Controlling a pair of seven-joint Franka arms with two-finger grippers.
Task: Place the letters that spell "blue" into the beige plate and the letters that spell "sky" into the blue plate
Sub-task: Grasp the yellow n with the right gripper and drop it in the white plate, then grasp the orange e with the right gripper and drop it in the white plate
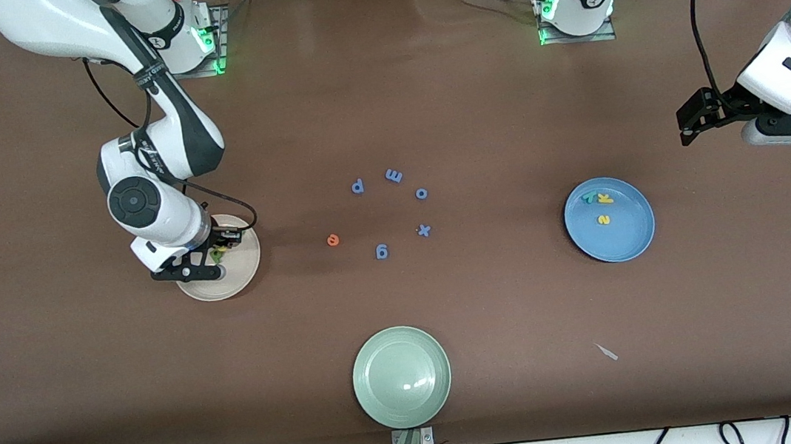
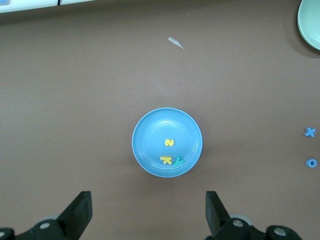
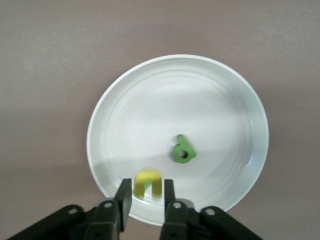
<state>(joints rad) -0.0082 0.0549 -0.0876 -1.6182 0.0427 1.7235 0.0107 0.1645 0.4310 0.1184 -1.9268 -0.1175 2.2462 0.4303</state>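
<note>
Nearest the front camera, at the table's 6 o'clock edge, sits the pale green plate [image 1: 401, 376], with a small pale scrap [image 1: 608, 352] lying toward the left arm's end of the table. At mid-table six loose letters form a ring: blue p [image 1: 358, 186] at 10 o'clock, blue m [image 1: 394, 175] at 12 o'clock, blue o [image 1: 421, 193] at 2 o'clock, blue x [image 1: 424, 230] at 4 o'clock, blue g [image 1: 382, 252] at 6 o'clock and the orange e [image 1: 333, 240] at 8 o'clock. The beige plate [image 1: 241, 273] lies toward the right arm's end. The right gripper [image 3: 146, 192] hangs low over the plate's rim at 6 o'clock in the right wrist view, with the yellow u [image 3: 148, 182] at its tip; whether it grips the u cannot be told. The dark green b [image 3: 183, 150] lies flat inside this plate, just off centre. The blue plate [image 1: 628, 240] lies toward the left arm's end and contains the yellow s [image 1: 604, 220] at centre, with the yellow k [image 1: 606, 198] and teal y [image 1: 592, 196] touching at the plate's 11 o'clock. The left gripper [image 2: 147, 215] waits raised over bare table at that end, fingers [image 2: 80, 212] spread wide and holding nothing.
</note>
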